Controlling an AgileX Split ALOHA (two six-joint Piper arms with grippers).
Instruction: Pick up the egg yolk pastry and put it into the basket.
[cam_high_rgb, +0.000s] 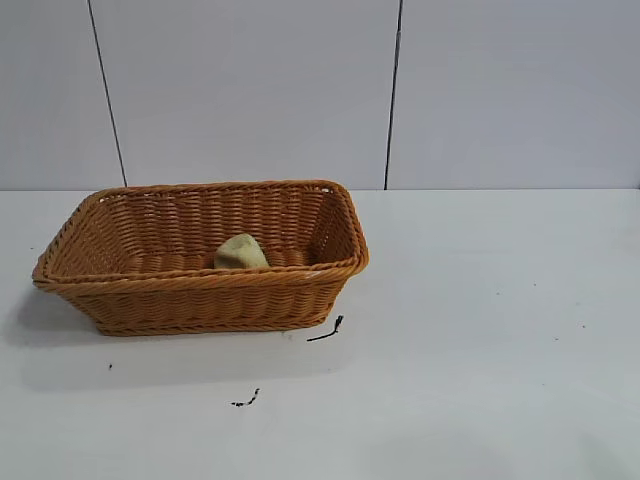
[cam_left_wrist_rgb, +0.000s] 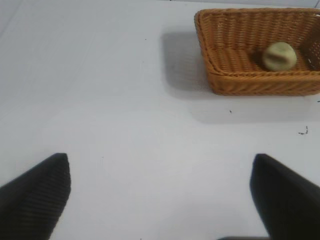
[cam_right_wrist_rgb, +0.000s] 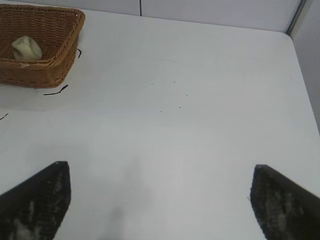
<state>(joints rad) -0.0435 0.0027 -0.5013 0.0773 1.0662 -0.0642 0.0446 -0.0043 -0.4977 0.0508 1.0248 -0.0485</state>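
Note:
The egg yolk pastry (cam_high_rgb: 241, 252), a small pale yellow-green puck, lies inside the orange-brown wicker basket (cam_high_rgb: 150, 290) on the white table, near its front wall. It also shows in the left wrist view (cam_left_wrist_rgb: 279, 55) inside the basket (cam_left_wrist_rgb: 235, 80), and in the right wrist view (cam_right_wrist_rgb: 26, 48) inside the basket (cam_right_wrist_rgb: 45, 75). My left gripper (cam_left_wrist_rgb: 160, 200) is open and empty, far from the basket over bare table. My right gripper (cam_right_wrist_rgb: 160, 200) is open and empty, also far from the basket. Neither arm shows in the exterior view.
Two small black scraps lie on the table in front of the basket (cam_high_rgb: 326, 331) (cam_high_rgb: 246, 400). A grey panelled wall stands behind the table. The table's far edge and corner show in the right wrist view (cam_right_wrist_rgb: 295, 45).

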